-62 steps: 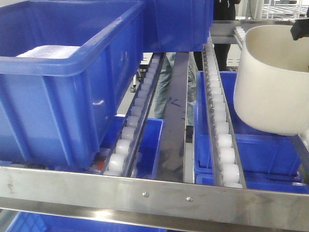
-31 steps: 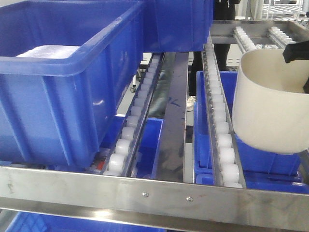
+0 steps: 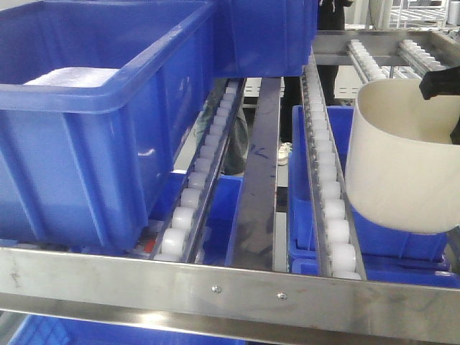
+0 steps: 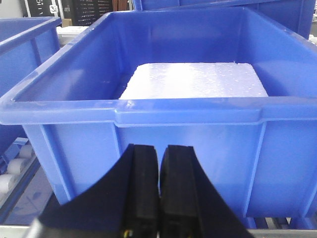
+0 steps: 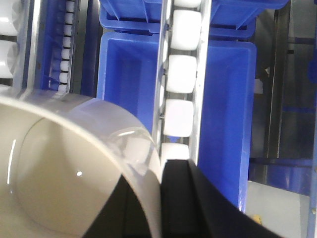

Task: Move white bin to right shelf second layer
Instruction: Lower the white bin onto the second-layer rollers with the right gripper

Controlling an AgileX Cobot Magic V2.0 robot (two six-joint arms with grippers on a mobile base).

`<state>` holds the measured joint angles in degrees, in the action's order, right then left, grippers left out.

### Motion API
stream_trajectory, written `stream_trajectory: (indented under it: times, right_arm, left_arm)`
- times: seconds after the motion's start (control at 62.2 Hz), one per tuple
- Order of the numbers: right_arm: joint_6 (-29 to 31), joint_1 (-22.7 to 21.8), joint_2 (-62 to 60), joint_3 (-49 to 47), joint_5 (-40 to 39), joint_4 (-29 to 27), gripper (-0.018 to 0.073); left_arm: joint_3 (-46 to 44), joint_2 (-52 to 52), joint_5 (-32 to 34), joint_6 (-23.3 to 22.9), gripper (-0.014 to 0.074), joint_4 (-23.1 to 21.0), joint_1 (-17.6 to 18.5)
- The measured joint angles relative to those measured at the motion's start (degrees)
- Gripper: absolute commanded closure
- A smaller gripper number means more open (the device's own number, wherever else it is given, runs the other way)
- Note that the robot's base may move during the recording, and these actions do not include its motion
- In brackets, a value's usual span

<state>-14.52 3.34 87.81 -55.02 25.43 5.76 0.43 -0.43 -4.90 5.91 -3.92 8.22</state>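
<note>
1. Right gripper (image 5: 156, 198) pinches the wall of the white bin (image 3: 402, 154): in the right wrist view one black finger lies inside the rim and the other (image 5: 185, 198) outside it, the cream wall clamped between them.
2. In the front view the same gripper (image 3: 440, 86) shows as a black shape at the bin's far rim, at the frame's right edge.
3. That bin hangs tilted, its mouth turned up and toward the right, over the right-hand roller track (image 3: 327, 180) of the right shelf second layer (image 3: 215, 284); whether its base touches the rollers cannot be told.
4. A blue crate (image 3: 388, 248) on the level below shows beneath the bin, through the gaps between the tracks.
5. Left gripper (image 4: 158, 198) has its two black fingers pressed together with nothing between them, just in front of the wall of a large blue crate (image 4: 163, 144).
6. This crate holds a white foam slab (image 4: 198, 82) lying flat on its floor.
7. From the front, the large crate (image 3: 93, 144) sits on the left side of the same level, resting on the roller tracks behind the flat steel front rail.
</note>
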Motion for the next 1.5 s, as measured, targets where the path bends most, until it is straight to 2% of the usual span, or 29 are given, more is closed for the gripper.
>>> stream_trajectory:
  times: [0.08,0.145,0.338,0.418,1.11,1.496]
  right_arm:
    - [0.0,0.0,0.0,0.0,0.0,0.0,0.0489]
    - [0.0,0.0,0.0,0.0,0.0,0.0,0.0437]
    - [0.0,0.0,0.0,0.0,-0.1,0.0,0.0148]
    - [0.0,0.0,0.0,0.0,-0.1,0.0,0.0092]
    - [0.0,0.0,-0.36,-0.12,-2.5,-0.96,0.009]
    - [-0.11,0.0,-4.93,-0.12,-2.61,-3.88,0.009]
  left_arm:
    - [0.0,0.0,0.0,0.0,0.0512,0.0,0.0]
    - [0.0,0.0,0.0,0.0,0.0512,0.0,0.0]
    - [0.0,0.0,0.0,0.0,0.0512,0.0,0.0]
    - [0.0,0.0,0.0,0.0,0.0512,0.0,0.0]
    - [0.0,0.0,0.0,0.0,0.0512,0.0,0.0]
    - [0.0,0.0,0.0,0.0,0.0512,0.0,0.0]
